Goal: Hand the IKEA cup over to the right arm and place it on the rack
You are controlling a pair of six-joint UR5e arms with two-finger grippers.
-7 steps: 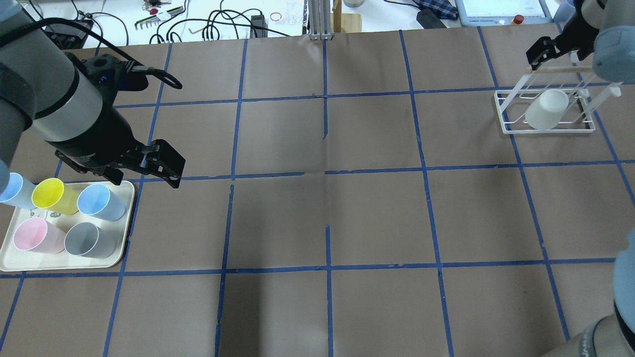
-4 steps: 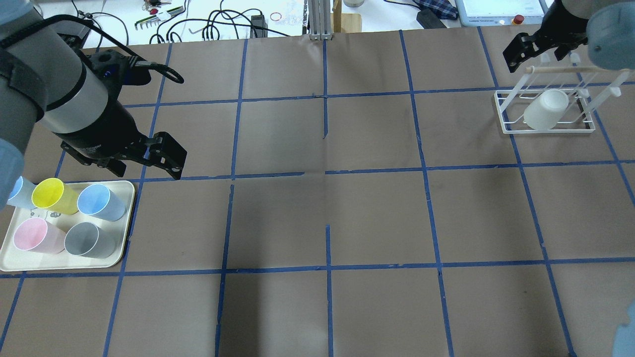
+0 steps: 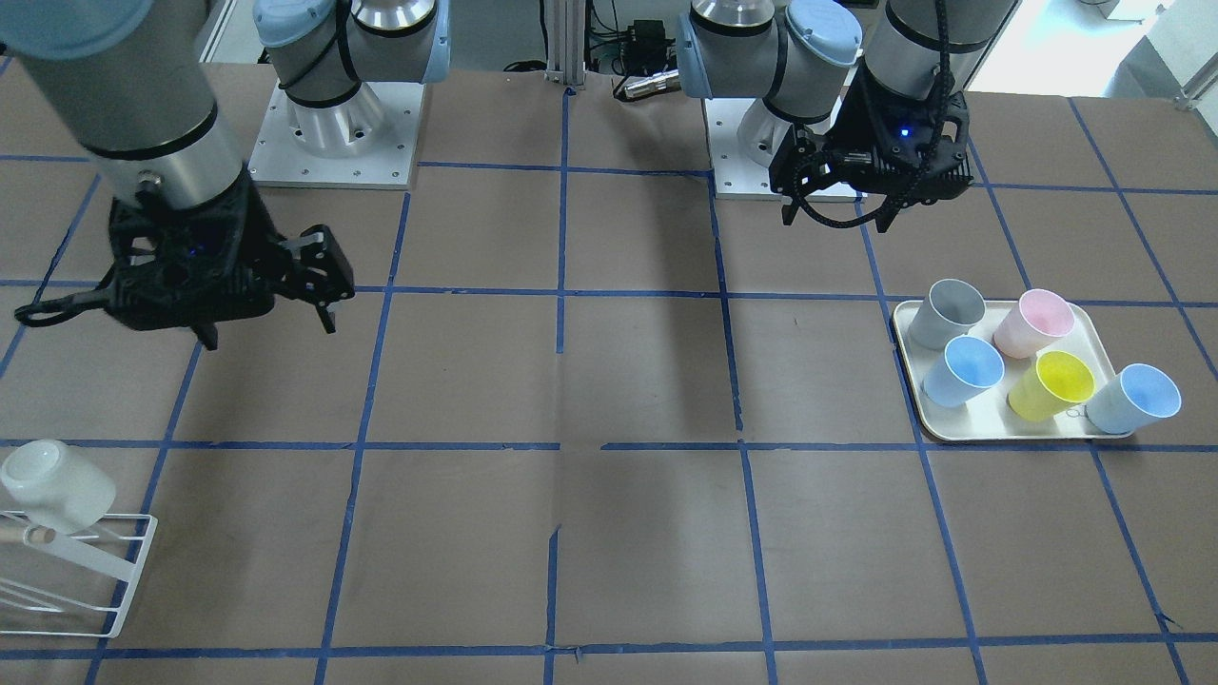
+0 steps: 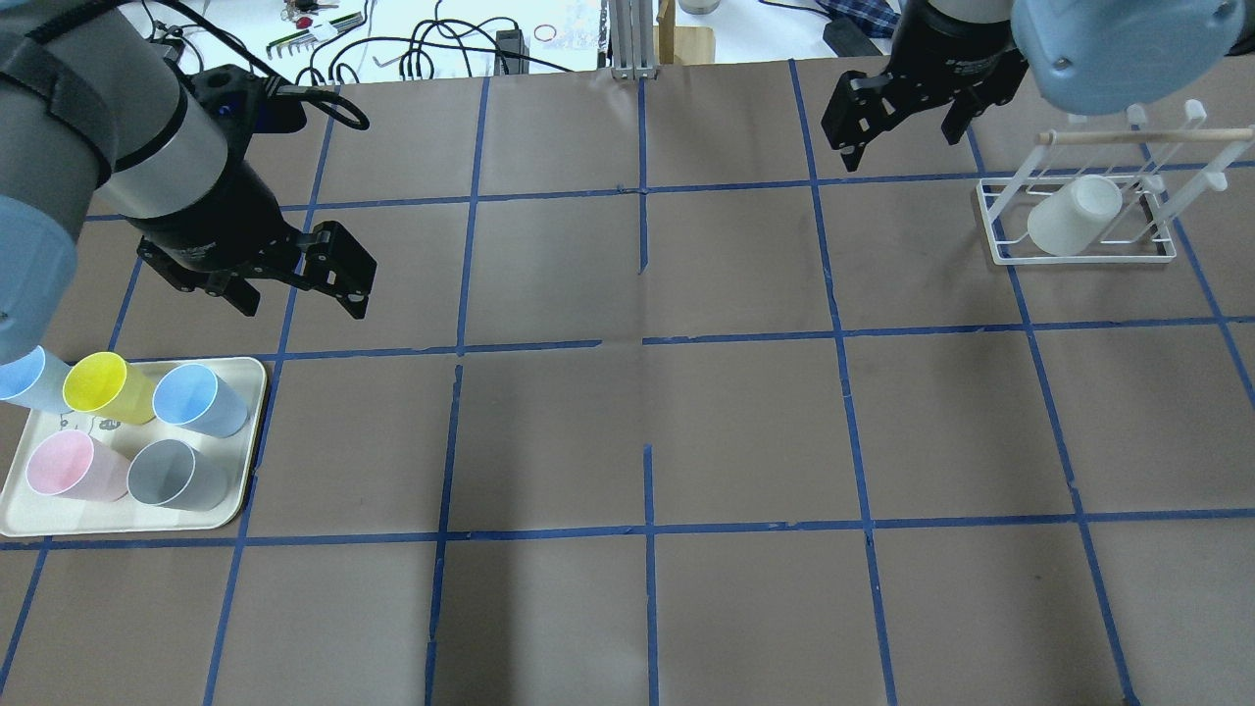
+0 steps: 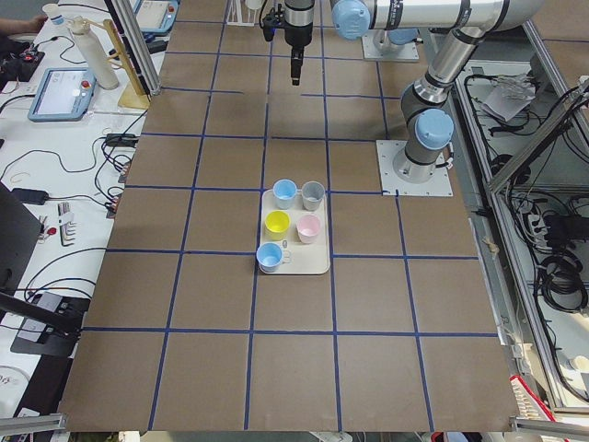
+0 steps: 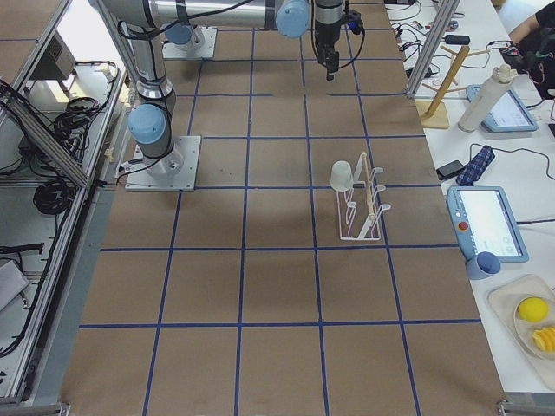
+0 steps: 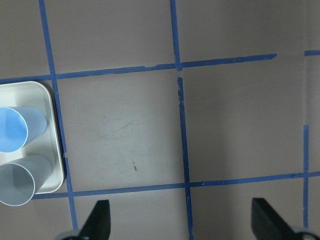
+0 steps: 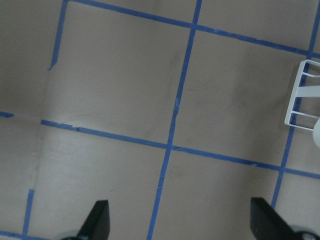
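Observation:
The cream-white IKEA cup (image 4: 1074,216) rests tilted, mouth down, on the prongs of the white wire rack (image 4: 1079,257) at the far right. It also shows in the front view (image 3: 57,490) on the rack (image 3: 90,571). My right gripper (image 4: 900,137) is open and empty, to the left of the rack and apart from it; its wrist view shows only the rack's corner (image 8: 300,95). My left gripper (image 4: 294,289) is open and empty, above the table just beyond the tray (image 4: 250,378).
The cream tray holds a pink cup (image 4: 64,466), a grey cup (image 4: 176,476), a yellow cup (image 4: 103,387) and a blue cup (image 4: 196,400); another blue cup (image 4: 20,378) stands at its far-left edge. Cables and tools lie past the table's far edge.
My right gripper has moved left, away from the rack, leaving the cup there. My left gripper has moved away from the tray toward the table's far side. Both stay open.

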